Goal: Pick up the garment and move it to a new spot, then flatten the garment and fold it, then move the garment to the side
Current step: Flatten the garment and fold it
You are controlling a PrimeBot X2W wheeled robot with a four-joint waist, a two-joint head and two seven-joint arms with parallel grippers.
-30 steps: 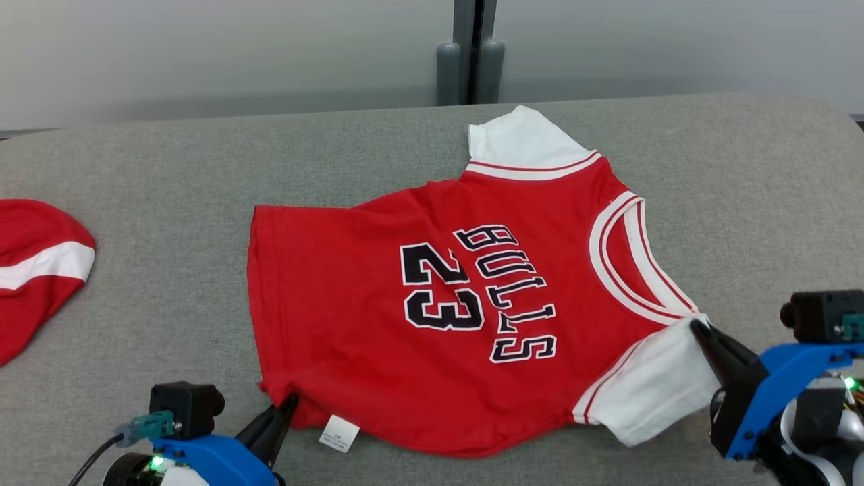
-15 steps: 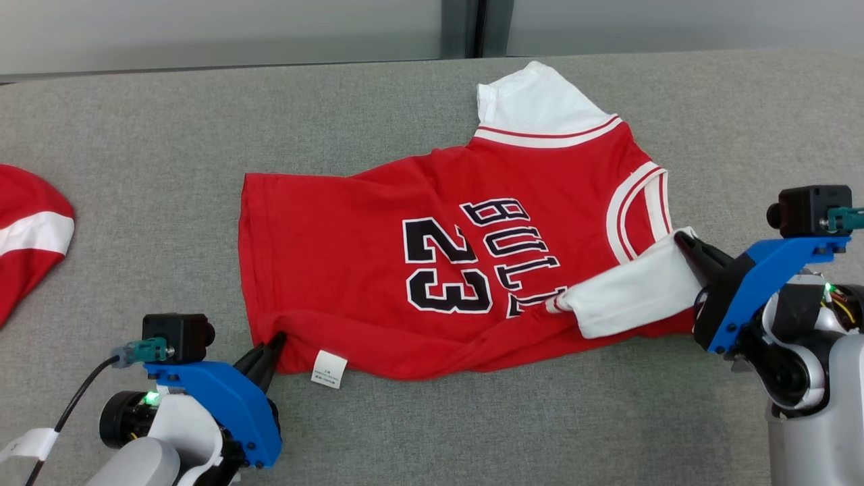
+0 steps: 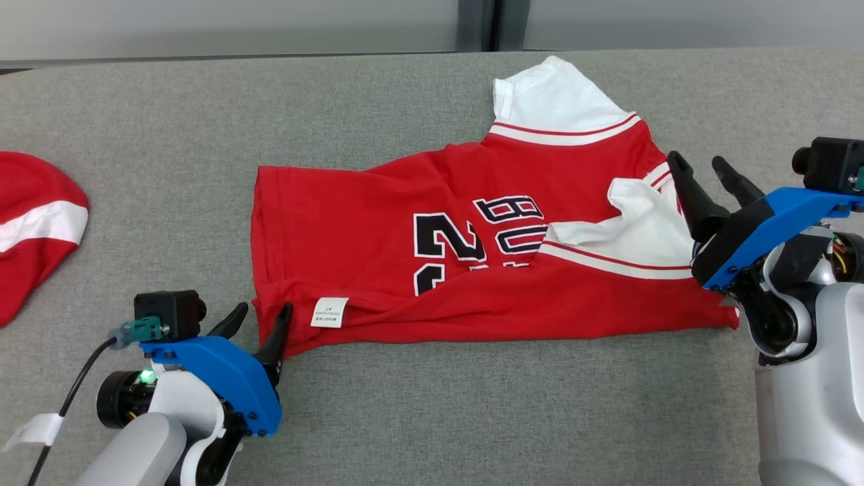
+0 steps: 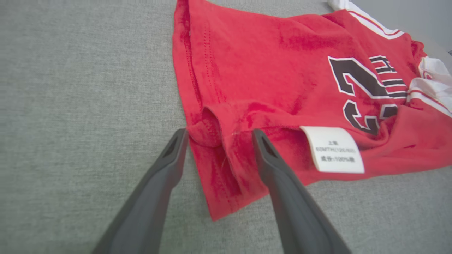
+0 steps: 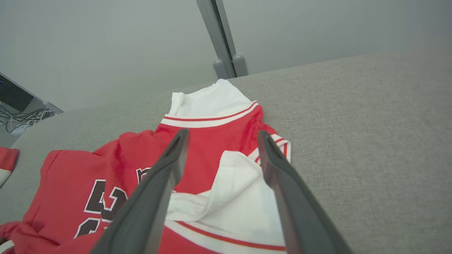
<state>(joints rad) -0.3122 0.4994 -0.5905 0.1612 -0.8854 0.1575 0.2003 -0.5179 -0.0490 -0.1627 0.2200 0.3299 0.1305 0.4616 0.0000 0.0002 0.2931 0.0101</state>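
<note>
1. The jersey [image 3: 378, 223] now lies on the table [image 3: 472, 418] with its near edge and white sleeve [image 3: 641, 223] folded over its front.
2. Both have let go: the left gripper [image 3: 264, 309] is spread at the hem corner, perhaps touching it; the right gripper [image 3: 695, 160] is spread by the collar.
3. The label [image 3: 329, 312] faces up.

A grey, cloth-covered desk [image 3: 432, 418] carries two pieces. A red jersey [image 3: 378, 223] lies right of the middle, its hem toward the left end and its collar toward the right. Its near side is folded over onto itself, hiding the lower half of the black print, with a white label [image 3: 329, 312] turned up. One white sleeve [image 3: 553, 98] points at the far edge. Well apart, toward the left end, lies a red cloth [image 3: 34, 229] with a white stripe.
</note>
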